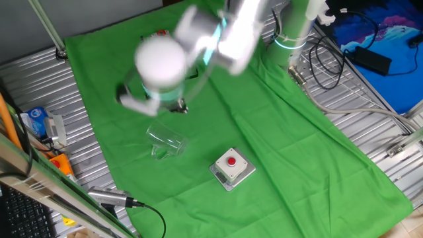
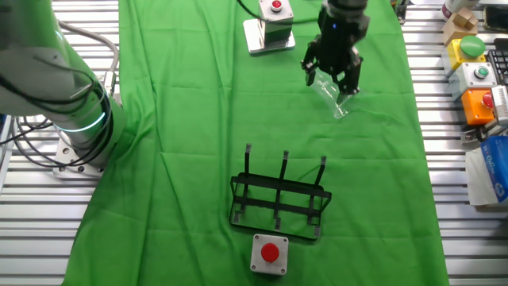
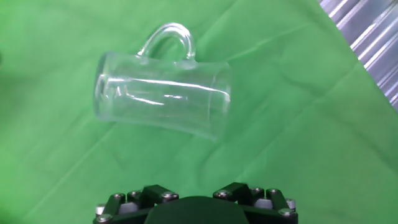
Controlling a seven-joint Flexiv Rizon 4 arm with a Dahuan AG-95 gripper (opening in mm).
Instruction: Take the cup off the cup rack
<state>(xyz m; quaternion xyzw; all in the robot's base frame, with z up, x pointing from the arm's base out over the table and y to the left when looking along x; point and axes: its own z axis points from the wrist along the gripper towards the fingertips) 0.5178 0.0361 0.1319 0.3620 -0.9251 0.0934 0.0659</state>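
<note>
The gripper hangs over the green cloth with its two fingers spread apart and nothing between them; it is just above the cup, and no contact between finger and glass can be made out. In the hand view the finger bases sit at the bottom edge and the fingertips themselves are out of frame. The arm's white wrist housing, blurred in one fixed view, covers most of the gripper there.

The cup is a clear glass mug lying on its side on the cloth, off the cup rack. In the hand view its open mouth faces right, its base faces left, and its handle arches upward, away from the gripper. In one fixed view the cup lies just below the wrist housing.

Taking the cup as landmark: the cup rack, a black wire frame with three upright pegs, stands well apart from it, nearer the camera in the other fixed view, with no cup on its pegs. A grey box with a red button sits just beyond the cup rack on the side away from the cup. A second red-button box lies near the cup on the opposite side. The arm's base stands off the cloth's edge, well apart from the cup.
</note>
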